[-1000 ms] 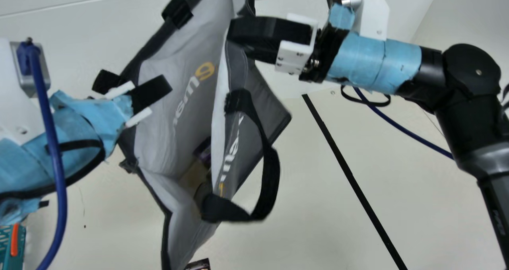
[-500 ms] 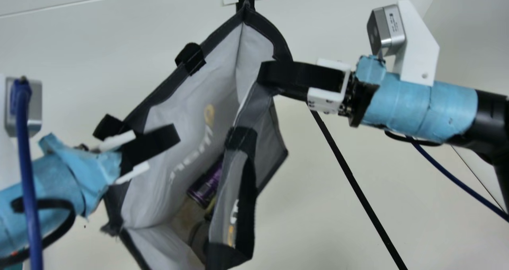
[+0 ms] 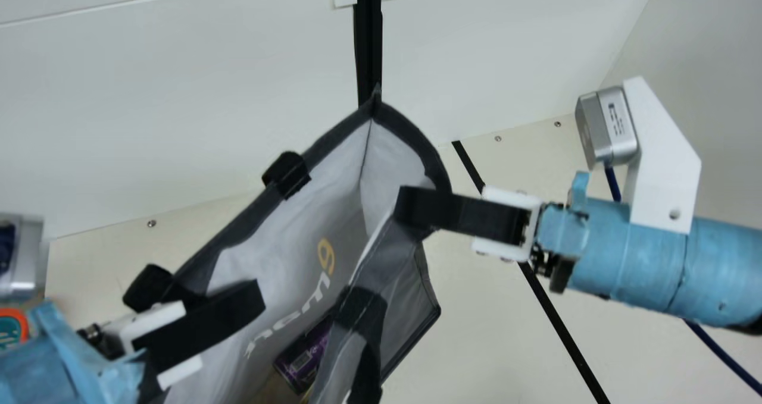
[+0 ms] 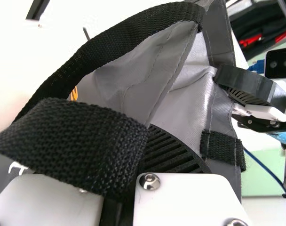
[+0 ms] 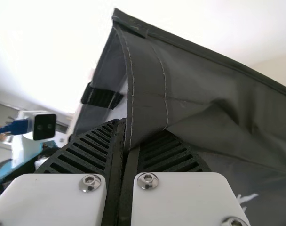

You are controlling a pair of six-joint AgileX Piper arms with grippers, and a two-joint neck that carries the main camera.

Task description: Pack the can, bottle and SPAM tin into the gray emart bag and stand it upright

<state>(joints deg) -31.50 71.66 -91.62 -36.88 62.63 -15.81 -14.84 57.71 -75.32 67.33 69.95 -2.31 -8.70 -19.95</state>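
Right gripper (image 3: 412, 209) closed on a rim of the gray emart bag (image 3: 339, 204); left gripper (image 3: 253, 298) clamped on the opposite rim, black handle (image 4: 82, 141) across its fingers. Mouth's open between them, purple can (image 3: 303, 356) inside, lying against the printed wall.

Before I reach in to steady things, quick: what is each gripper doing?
Left gripper: closed, holding the bag by its rim.
Right gripper: closed, pinching the bag's rim too.
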